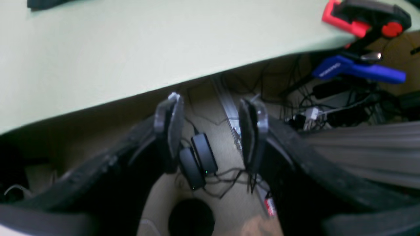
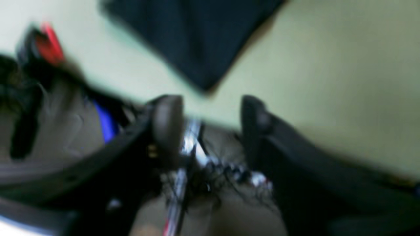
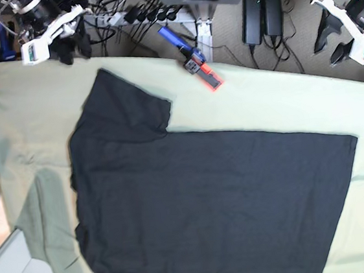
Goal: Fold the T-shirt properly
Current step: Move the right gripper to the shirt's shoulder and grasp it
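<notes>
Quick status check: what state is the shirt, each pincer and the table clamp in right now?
T-shirt: spread flat, plain black side up, unfolded.
Left pincer: open, empty, off the table edge.
Right pincer: open, empty, clear of the shirt.
Clamp: clipped on the cloth-covered table's far edge.

The right wrist view is blurring everything: the T-shirt (image 2: 193, 39) is showing only as a dark corner running off the top edge, and the red clamp (image 2: 49, 46) is smearing into a streak. In the base view, the T-shirt (image 3: 208, 199) is running off the bottom edge, hiding its lower sleeve. In the left wrist view, a dark scrap (image 1: 46, 3) is poking in at the top edge, too little to identify.
</notes>
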Robot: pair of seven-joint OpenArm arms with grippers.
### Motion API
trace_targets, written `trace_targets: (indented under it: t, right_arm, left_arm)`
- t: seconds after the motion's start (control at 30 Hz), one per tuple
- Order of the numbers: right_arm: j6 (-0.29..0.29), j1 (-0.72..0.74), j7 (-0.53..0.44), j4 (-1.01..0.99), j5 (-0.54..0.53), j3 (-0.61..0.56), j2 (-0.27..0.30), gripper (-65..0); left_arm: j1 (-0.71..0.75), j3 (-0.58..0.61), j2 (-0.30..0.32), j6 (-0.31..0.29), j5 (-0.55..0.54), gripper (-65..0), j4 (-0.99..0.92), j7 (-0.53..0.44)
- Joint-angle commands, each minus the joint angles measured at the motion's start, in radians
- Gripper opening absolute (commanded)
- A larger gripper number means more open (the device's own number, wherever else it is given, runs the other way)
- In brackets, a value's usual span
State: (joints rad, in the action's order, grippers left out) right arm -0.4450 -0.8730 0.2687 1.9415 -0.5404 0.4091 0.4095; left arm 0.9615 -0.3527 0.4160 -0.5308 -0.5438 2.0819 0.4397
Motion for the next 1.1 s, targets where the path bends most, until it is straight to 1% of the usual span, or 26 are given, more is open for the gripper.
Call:
trace_targets:
  t: [0.0, 0.07, 0.13, 0.17, 0.27, 0.4, 0.53, 0.7, 0.83, 0.97, 1.0, 1.03, 1.07]
  right_arm:
    - [0.030, 0.019, -0.008, 0.014, -0.019, 0.010, 0.007, -32.5]
    - [0.073, 0.075, 0.021, 0.009, -0.018, 0.010, -0.002, -32.4]
    - [0.129, 0.126, 0.024, -0.018, -0.018, 0.010, -0.012, -32.4]
    - [0.146, 0.155, 0.024, -0.038, -0.018, 0.010, -0.019, -32.4]
    - [0.147, 0.238, 0.042, -0.120, -0.029, 0.007, -0.045, -32.4]
    - [0.145, 0.327, 0.062, -0.241, -0.082, 0.006, -0.078, -32.4]
    - [0.107, 0.401, 0.115, -0.304, -0.100, -0.009, -0.108, -32.5]
    - [0.097, 0.419, 0.125, -0.306, -0.105, -0.111, -0.134, -32.5]
    - [0.098, 0.417, 0.126, -0.306, -0.068, -0.188, -0.174, -32.5]
    - [0.098, 0.415, 0.133, -0.306, -0.065, -0.216, -0.226, -32.6]
    - [0.098, 0.416, 0.133, -0.306, -0.065, -0.216, -0.237, -33.1]
    - [0.098, 0.416, 0.133, -0.306, -0.064, -0.216, -0.245, -35.2]
    - [0.098, 0.416, 0.133, -0.306, -0.058, -0.216, -0.252, -39.0]
  left_arm:
    - [0.011, -0.006, 0.013, -0.013, -0.012, -33.4, 0.016, -0.016]
    - [0.011, -0.007, 0.020, -0.013, 0.003, -33.4, 0.016, -0.016]
    - [0.012, -0.007, 0.020, -0.012, 0.021, -33.4, 0.016, -0.015]
    - [0.013, -0.007, 0.019, -0.012, 0.023, -33.4, 0.016, -0.015]
    - [0.018, -0.007, 0.019, -0.012, 0.023, -33.4, 0.016, -0.015]
    - [0.025, -0.007, 0.019, -0.012, 0.025, -33.4, 0.016, -0.008]
    - [0.025, -0.007, 0.019, -0.012, 0.033, -33.4, 0.016, -0.008]
    - [0.025, -0.007, 0.019, -0.012, 0.033, -33.4, 0.016, -0.009]
    - [0.025, -0.027, 0.019, -0.010, 0.032, -33.4, 0.015, -0.009]
    - [0.024, -0.058, 0.020, 0.039, 0.031, -33.4, 0.015, -0.009]
    - [0.024, -0.067, 0.021, 0.041, 0.029, -33.4, 0.015, -0.008]
    - [0.024, -0.075, 0.026, 0.041, 0.021, -33.3, 0.015, -0.002]
    - [0.019, -0.081, 0.036, 0.040, 0.010, -33.3, 0.015, 0.011]
